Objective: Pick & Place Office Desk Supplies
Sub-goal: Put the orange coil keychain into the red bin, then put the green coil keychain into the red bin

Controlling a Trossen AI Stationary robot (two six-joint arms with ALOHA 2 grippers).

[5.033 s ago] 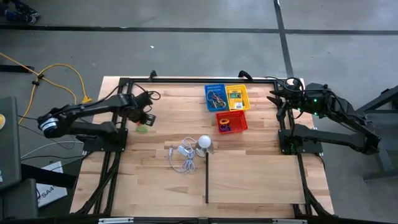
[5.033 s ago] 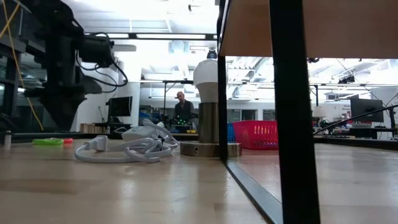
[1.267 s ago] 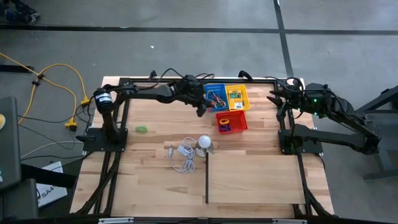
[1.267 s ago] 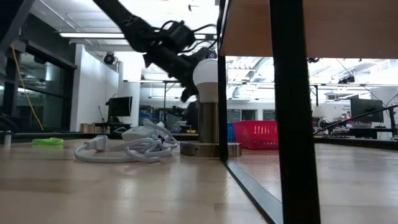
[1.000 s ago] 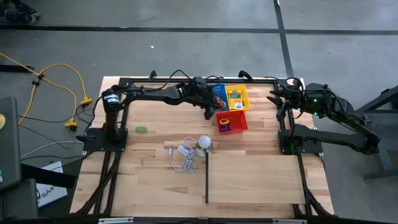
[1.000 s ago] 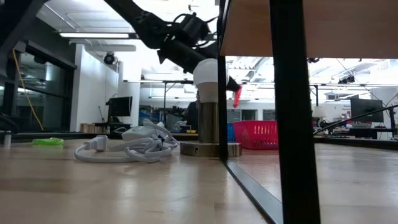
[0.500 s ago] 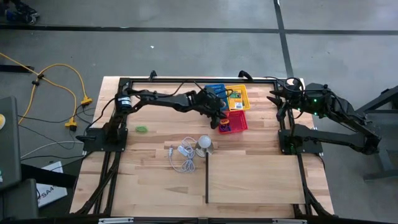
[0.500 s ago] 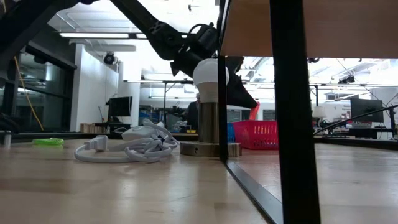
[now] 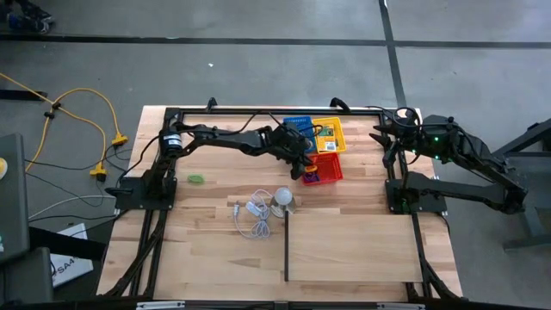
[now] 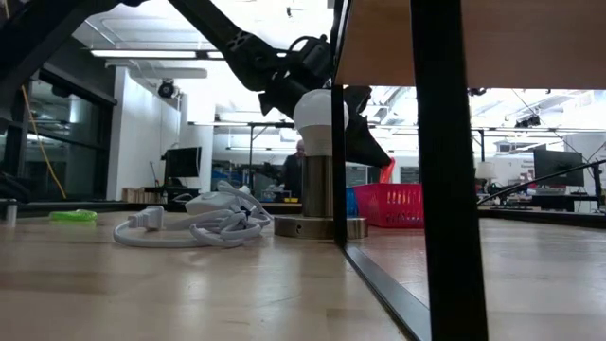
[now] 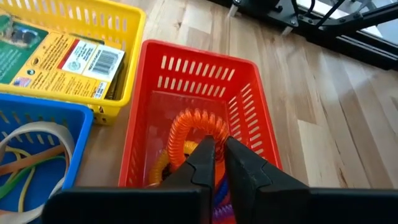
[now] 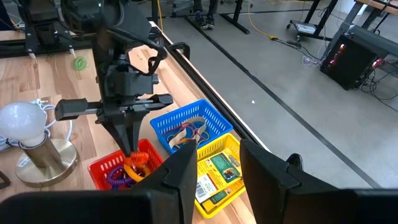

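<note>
My left gripper (image 11: 217, 152) points slantwise down into the red basket (image 11: 249, 93), its fingers almost together at an orange coiled ring (image 11: 198, 119). In the low view the gripper (image 10: 377, 159) stands just above the basket's rim (image 10: 398, 189). A yellow-and-green packet (image 11: 56, 56) lies in the yellow basket (image 9: 328, 135). Rubber bands (image 11: 31, 155) lie in the blue basket (image 9: 297, 133). A small green item (image 9: 197, 178) lies on the table at the left. My right gripper (image 12: 214, 177) waits open and empty at the table's back right. My left gripper has the orange coiled ring at its fingertips (image 11: 206, 146), coming from above and from the table's left, slanting down. The ring's loop (image 11: 180, 130) arches just beyond the tips, inside the red basket. The fingers hide the exact spot, so whether they pinch it I cannot tell.
A white bulb on a silvery base (image 9: 283, 197) and a coiled white cord (image 9: 252, 217) sit mid-table, near side of the baskets. A raised wooden board (image 9: 353, 245) with a black upright edge (image 10: 445, 170) fills the near right. More coloured rings (image 12: 118, 174) lie in the red basket.
My left gripper has gone toward the table's right edge and down, from beside the blue basket to over the red basket, carrying the red-orange ring at its tips. It has held still for the last half second.
</note>
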